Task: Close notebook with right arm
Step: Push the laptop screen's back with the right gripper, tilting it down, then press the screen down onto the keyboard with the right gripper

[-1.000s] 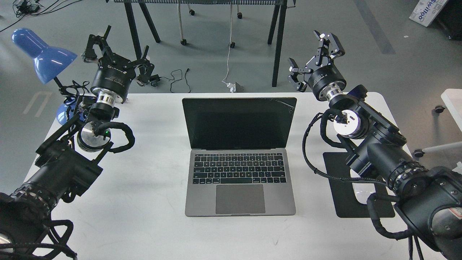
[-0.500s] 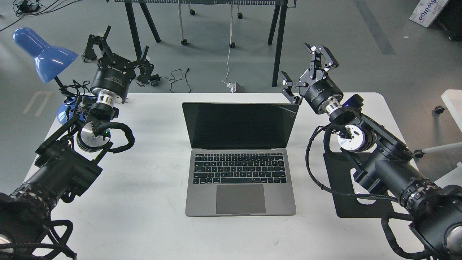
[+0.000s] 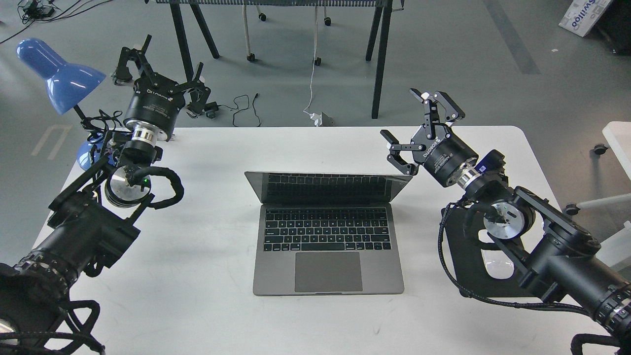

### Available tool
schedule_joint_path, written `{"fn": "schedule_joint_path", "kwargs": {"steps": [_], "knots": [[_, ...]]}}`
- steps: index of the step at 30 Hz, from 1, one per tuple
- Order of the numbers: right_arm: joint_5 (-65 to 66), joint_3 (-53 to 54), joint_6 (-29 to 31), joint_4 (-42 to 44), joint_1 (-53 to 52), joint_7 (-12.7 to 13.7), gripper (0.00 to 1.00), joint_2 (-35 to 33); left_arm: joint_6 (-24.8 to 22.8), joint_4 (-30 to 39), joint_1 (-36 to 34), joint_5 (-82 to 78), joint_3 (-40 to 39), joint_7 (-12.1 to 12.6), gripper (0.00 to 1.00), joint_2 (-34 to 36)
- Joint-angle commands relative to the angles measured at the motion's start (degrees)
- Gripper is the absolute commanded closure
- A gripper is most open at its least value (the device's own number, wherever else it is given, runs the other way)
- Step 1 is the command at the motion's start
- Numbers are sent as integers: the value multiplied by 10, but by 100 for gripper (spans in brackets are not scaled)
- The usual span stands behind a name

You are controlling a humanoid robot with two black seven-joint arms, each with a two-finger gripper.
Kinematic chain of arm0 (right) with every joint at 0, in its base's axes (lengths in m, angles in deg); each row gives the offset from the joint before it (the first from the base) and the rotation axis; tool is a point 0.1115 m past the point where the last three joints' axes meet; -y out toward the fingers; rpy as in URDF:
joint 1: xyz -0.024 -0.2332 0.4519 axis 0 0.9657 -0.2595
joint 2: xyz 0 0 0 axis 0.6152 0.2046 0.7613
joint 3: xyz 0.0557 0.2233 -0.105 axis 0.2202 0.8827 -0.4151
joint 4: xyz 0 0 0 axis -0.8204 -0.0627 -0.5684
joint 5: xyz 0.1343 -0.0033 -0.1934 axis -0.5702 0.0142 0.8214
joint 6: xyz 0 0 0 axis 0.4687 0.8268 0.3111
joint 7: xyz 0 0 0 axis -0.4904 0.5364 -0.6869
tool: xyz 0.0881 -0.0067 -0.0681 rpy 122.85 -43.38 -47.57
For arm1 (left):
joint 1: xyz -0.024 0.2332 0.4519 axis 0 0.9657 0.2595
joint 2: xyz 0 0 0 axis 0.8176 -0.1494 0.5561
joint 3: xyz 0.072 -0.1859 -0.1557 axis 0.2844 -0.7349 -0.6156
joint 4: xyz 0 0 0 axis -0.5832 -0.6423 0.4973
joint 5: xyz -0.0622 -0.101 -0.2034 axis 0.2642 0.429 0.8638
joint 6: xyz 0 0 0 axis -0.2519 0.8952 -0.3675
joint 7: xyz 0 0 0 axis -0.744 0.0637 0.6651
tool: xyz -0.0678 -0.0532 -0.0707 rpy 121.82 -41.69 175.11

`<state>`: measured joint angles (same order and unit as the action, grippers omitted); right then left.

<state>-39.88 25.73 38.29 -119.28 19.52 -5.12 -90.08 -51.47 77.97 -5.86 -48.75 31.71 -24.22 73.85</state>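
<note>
The notebook (image 3: pixel 328 236), a slim space-grey laptop with black keys, lies in the middle of the white table (image 3: pixel 197 296). Its lid (image 3: pixel 328 188) is tilted far forward, about half shut over the keyboard, which mirrors in the screen. My right gripper (image 3: pixel 419 128) is open, with its lower finger (image 3: pixel 400 159) at the lid's top right corner. My left gripper (image 3: pixel 160 66) is open and empty, held high over the table's far left, well away from the notebook.
A blue desk lamp (image 3: pixel 59 74) stands at the far left edge. A flat black mouse pad (image 3: pixel 468 256) with a white mouse (image 3: pixel 498 266) lies under my right arm. Black table legs (image 3: pixel 379 59) and cables are on the floor behind.
My right gripper has come down and toward me, pushing the lid's top right corner. The lid has swung from upright to about half shut. The left arm has not moved.
</note>
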Motion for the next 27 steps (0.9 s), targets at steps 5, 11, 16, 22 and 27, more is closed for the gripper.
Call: {"fn": "schedule_joint_path", "kwargs": {"steps": [5,11,16,22,27], "knots": [[1,-5,2,-23,24,0,0,-5,0,0,0,-1,0,1,0,0],[1,-5,3,-60,49,0,0,-44,0,0,0,0,0,1,0,-1],[3,-5,6,-80,75,0,0,-55,0,0,0,0,0,1,0,-1],[9,-30,8,-81,85,-1,0,-66,0,0,0,0,0,1,0,-1],[12,-64,8,-81,84,-2,0,-66,0,0,0,0,0,1,0,-1]]}}
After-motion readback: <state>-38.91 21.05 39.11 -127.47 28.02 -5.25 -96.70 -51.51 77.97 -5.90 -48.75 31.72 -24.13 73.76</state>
